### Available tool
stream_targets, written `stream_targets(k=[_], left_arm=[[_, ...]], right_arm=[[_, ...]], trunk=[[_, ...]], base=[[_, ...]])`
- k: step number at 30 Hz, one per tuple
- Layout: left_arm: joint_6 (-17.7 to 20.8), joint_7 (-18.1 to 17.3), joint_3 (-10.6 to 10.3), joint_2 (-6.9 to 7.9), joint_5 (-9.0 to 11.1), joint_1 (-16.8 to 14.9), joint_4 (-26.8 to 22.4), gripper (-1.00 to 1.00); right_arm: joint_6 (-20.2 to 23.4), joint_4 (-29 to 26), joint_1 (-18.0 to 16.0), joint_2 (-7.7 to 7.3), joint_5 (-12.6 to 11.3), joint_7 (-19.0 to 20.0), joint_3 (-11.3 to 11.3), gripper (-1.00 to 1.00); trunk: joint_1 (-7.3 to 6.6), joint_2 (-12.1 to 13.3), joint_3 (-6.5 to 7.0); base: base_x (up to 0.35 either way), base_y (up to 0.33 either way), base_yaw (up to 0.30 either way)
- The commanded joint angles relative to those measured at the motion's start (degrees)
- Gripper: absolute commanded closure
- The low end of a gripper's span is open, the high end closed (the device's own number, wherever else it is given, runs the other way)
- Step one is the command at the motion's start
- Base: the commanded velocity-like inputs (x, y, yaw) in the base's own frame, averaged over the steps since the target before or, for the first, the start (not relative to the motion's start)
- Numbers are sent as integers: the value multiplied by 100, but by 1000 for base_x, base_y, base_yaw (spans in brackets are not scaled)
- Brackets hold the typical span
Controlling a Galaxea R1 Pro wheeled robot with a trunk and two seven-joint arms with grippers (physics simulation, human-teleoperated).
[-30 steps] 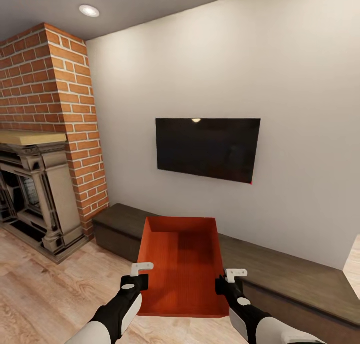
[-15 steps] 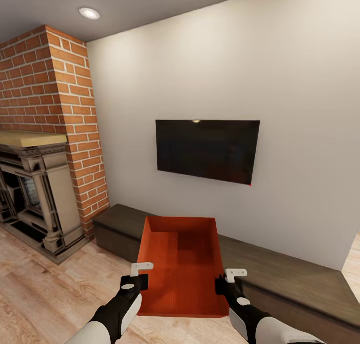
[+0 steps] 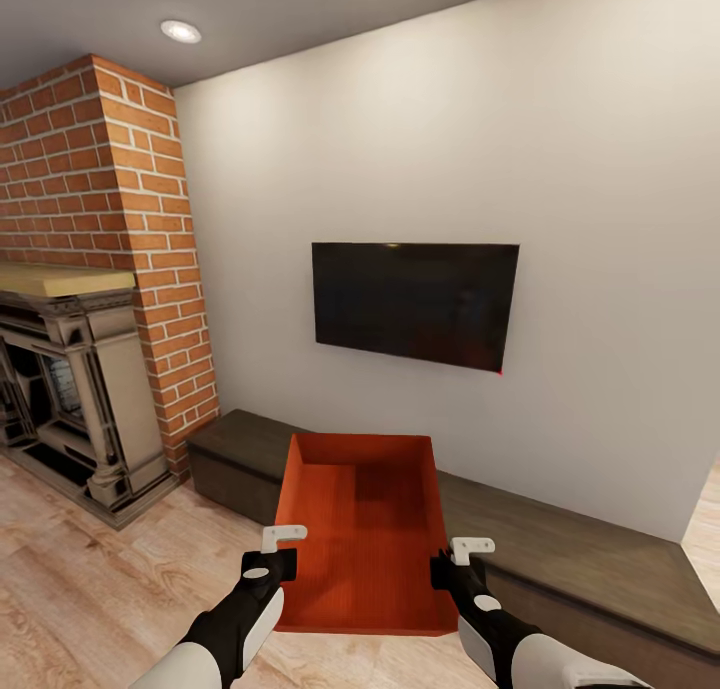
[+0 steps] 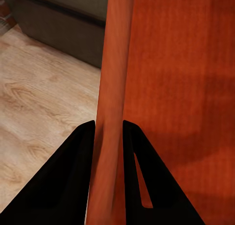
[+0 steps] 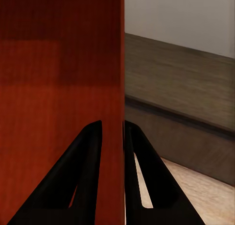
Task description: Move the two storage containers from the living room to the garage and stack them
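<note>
Both arms carry one orange-red storage container (image 3: 365,529) in front of the low dark bench (image 3: 560,549): left gripper (image 4: 108,132) pinches its left wall, right gripper (image 5: 112,129) apparently pinches the right wall.

No readable text, label, brand, number or sign appears anywhere.

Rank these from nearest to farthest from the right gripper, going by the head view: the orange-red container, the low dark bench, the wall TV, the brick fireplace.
1. Orange-red container: its side wall sits between the right gripper fingers.
2. Low dark bench: just beyond and to the right.
3. Wall TV: above, on the wall behind.
4. Brick fireplace: far left, across the room.
</note>
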Motion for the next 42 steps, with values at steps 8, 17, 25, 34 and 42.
stream_targets(k=[8,17,25,34,42], left_arm=[[40,65,88,8,58,-7,-7,100],[41,65,92,8,58,-8,-4,100],[35,65,97,8,60,-8,-6,100],[32,65,97,8,61,-8,-7,100],[32,65,97,8,59,-8,-7,100]], right_arm=[[-32,-9,4,-24,-18,-42,348,100],[-34,-9,4,-24,-26,-42,348,100],[-33,-9,4,-24,-28,-42,348,100],[-32,-9,4,-29,-98,-44,345,100],[-40,-9,4,-23,-49,-49,348,100]], trunk=[[-175,320,143],[-373,681,305],[-504,921,413],[-504,921,413],[-504,921,413]], base=[[0,0,0],[0,0,0],[0,0,0],[0,0,0],[0,0,0]])
